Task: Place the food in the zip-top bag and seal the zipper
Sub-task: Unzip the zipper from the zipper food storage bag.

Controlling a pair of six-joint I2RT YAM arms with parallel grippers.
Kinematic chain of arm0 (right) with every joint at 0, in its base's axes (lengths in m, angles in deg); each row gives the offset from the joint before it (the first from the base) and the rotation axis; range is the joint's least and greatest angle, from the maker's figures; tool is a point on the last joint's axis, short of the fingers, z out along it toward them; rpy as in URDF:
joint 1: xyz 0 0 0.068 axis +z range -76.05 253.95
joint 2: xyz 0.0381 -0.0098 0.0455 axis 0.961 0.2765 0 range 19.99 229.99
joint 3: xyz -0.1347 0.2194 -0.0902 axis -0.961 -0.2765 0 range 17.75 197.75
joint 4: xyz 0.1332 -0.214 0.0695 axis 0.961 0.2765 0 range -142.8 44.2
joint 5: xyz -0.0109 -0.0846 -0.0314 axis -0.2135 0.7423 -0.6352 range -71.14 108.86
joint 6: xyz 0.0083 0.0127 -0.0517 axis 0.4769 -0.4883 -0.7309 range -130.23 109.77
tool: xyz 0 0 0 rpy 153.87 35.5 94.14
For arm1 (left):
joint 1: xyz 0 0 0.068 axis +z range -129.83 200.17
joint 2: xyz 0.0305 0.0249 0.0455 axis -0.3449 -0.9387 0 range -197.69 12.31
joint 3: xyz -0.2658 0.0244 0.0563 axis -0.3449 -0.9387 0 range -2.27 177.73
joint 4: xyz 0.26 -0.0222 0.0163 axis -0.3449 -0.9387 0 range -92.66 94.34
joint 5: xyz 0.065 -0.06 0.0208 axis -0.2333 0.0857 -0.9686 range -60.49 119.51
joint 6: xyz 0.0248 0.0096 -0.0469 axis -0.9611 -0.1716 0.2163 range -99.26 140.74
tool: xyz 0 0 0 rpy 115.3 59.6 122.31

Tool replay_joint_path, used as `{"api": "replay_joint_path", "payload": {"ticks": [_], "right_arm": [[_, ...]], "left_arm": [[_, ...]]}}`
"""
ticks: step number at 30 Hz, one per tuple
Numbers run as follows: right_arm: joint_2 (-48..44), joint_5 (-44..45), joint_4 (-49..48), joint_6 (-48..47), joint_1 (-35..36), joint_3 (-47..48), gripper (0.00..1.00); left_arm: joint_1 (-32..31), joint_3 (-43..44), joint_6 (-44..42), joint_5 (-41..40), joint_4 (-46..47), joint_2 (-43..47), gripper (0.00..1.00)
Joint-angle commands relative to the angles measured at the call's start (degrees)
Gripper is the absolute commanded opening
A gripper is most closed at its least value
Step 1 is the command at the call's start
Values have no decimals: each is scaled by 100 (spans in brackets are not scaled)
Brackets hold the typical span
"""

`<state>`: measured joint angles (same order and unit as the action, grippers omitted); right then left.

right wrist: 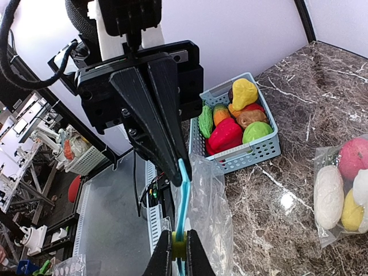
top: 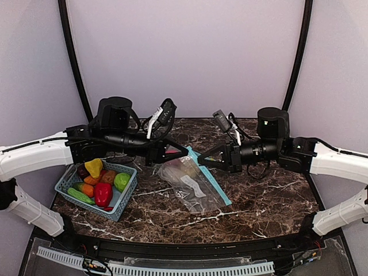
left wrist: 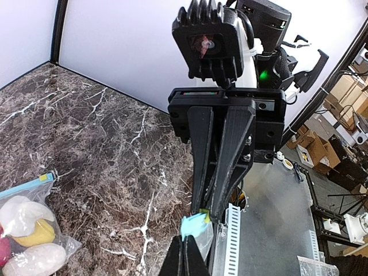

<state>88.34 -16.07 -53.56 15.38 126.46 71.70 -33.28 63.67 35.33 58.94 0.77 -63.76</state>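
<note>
1. Jaws of the left gripper (left wrist: 188,256) and right gripper (right wrist: 178,250) are clamped shut on the teal zipper (right wrist: 183,198).
2. Some food (top: 185,179) is held inside the zip-top bag (top: 201,198); more is kept in the basket (top: 127,198).

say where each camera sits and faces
top external: above, behind the arms, facing down at the table; both arms show
left wrist: on left arm, facing the right gripper; own fingertips below
right wrist: on right arm, facing the left gripper and basket; own fingertips below
shared: both wrist views show the bag
</note>
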Motion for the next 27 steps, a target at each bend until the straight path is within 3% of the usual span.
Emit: {"api": "replay_joint_path", "payload": {"ticks": [1,27], "right_arm": [[-167,22,57,-55,27,-96,5],[197,-213,58,-25,35,17,5]], "left_arm": [[181,-125,-62,-280,-374,305,1],[756,-470,64,-326,-381,670,1]]}}
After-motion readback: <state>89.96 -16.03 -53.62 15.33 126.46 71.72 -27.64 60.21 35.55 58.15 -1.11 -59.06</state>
